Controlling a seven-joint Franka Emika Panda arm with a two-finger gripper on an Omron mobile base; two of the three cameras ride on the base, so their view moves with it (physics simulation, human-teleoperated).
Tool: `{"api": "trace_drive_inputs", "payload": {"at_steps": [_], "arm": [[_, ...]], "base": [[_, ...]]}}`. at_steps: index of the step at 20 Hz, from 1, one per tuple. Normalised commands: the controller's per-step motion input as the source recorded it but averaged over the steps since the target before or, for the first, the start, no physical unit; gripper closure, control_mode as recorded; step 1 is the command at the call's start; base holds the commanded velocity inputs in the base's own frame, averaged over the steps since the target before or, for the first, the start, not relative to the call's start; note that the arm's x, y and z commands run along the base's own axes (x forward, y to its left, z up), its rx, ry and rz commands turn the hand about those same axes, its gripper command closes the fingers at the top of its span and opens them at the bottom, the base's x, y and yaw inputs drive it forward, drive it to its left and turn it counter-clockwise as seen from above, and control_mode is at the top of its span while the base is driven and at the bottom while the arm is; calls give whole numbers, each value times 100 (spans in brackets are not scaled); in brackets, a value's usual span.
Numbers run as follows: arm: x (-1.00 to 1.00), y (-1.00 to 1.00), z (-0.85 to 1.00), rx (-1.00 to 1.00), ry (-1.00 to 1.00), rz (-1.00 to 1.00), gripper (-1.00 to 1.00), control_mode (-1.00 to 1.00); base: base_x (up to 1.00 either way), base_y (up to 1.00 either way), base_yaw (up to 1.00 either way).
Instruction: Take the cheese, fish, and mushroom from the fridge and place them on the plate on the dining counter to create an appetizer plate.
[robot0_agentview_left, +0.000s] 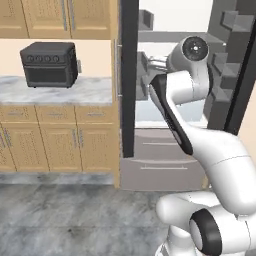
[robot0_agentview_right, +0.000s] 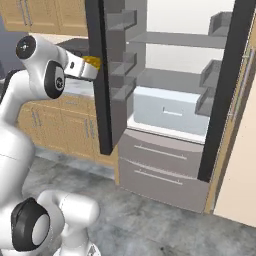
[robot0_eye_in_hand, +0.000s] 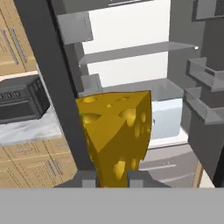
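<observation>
Gripper (robot0_eye_in_hand: 112, 178) pinches the cheese (robot0_eye_in_hand: 116, 133) low down, wedge standing above the fingertips. It hangs in front of the open fridge (robot0_agentview_right: 170, 75), outside the shelves, near the left door's edge. Likely held high so the wedge clears the door bins (robot0_agentview_right: 121, 67) for carrying away.

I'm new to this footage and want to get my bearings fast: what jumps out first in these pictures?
The yellow cheese wedge, full of holes, looms large in the hand view, held in the gripper in front of the open fridge. The fridge stands with both doors swung wide, showing grey shelves and a pale drawer. To its left, a black toaster oven sits on the marble wall counter.
</observation>
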Motion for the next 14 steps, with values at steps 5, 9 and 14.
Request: {"api": "trace_drive_inputs", "payload": {"at_steps": [5, 9, 14], "arm": [[0, 0, 0, 0, 0, 0, 100, 100], [0, 0, 0, 0, 0, 0, 100, 100], [0, 0, 0, 0, 0, 0, 100, 100]], "base": [[-20, 68, 42], [-7, 66, 46], [2, 57, 47]]}}
